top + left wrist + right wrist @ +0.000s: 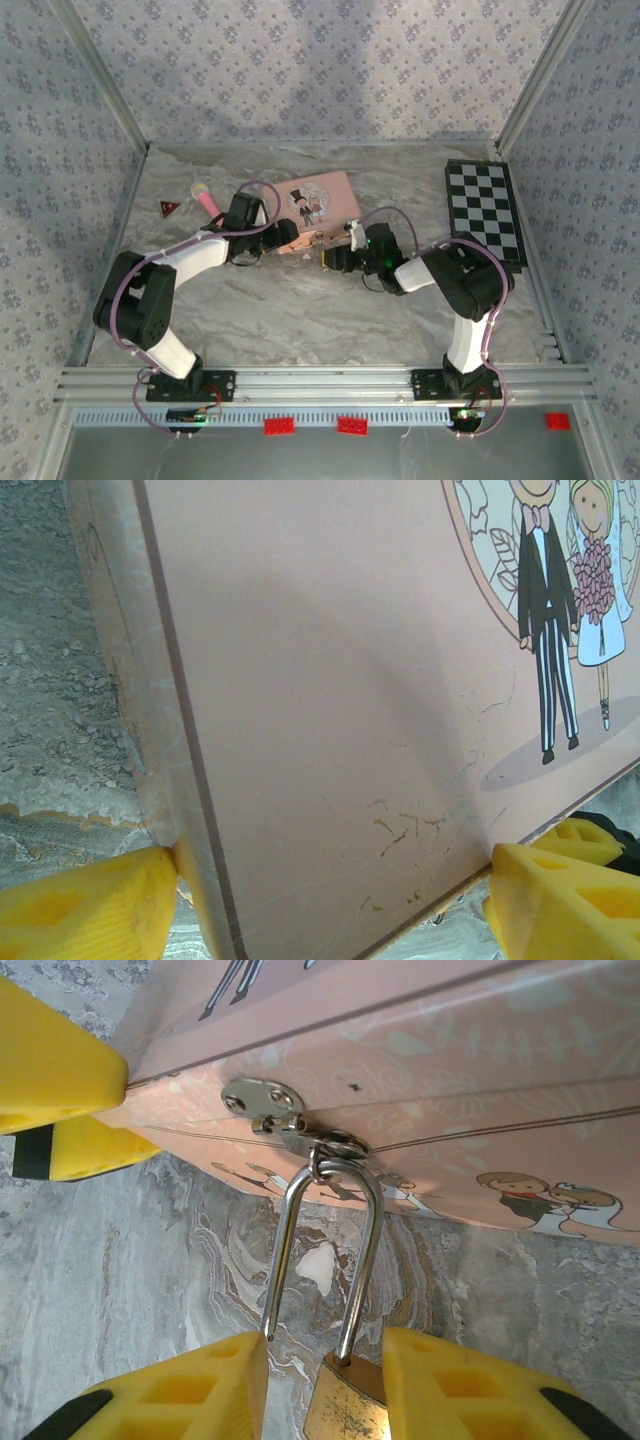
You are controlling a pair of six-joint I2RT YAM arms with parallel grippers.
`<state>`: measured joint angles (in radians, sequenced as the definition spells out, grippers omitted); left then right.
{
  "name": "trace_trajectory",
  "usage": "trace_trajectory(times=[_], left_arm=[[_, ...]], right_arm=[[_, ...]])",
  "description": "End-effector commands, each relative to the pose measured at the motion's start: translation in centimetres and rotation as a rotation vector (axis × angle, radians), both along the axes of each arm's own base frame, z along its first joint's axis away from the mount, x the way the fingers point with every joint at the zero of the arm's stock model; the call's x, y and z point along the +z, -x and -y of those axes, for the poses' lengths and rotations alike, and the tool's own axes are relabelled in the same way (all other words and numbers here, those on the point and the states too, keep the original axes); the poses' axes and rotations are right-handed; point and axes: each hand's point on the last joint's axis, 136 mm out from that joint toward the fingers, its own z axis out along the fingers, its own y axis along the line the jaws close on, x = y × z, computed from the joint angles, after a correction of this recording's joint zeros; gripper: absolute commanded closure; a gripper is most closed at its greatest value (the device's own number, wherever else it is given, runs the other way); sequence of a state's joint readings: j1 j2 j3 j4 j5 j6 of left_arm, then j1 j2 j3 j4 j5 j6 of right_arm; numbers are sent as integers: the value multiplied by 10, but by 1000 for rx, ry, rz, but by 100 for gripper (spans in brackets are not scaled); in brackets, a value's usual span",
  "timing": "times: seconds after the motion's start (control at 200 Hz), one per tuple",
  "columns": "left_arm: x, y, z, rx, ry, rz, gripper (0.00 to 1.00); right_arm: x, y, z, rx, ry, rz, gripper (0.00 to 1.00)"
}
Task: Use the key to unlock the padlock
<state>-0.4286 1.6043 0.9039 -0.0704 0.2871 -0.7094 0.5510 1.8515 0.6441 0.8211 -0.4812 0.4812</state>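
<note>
At the near side of the pink tin (320, 205), the brass padlock (345, 1400) hangs from the tin's hasp (265, 1100), one leg of its shackle (365, 1220) apparently free of the body. The left pincer (332, 875) clamps the tin across one corner, seemingly to steady it. The right pincer (327, 1348) stands partly apart, flanking the padlock; whether it pinches cannot be told.

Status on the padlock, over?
Left tool clamped on pink tin. Right tool flanking padlock; shackle open, one leg free, hooked through tin's hasp. Left tool's finger close beside hasp.
</note>
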Motion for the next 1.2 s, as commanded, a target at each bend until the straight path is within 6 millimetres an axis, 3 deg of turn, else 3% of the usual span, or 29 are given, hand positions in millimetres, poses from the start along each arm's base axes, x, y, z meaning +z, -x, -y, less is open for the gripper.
trace_trajectory(times=[0.0,0.435,0.86,1.194], left_arm=[[-12,12,-2,2,-17,-44,20],[-13,12,-2,6,-10,-45,20],[-15,14,-3,12,-9,-48,20],[-17,13,-1,20,1,-56,20]], right_arm=[[6,-4,-3,11,-18,25,64],[1,-15,-9,6,-24,12,71],[-6,-7,-18,29,-39,-24,83],[-4,-9,-7,-71,-65,-27,92]])
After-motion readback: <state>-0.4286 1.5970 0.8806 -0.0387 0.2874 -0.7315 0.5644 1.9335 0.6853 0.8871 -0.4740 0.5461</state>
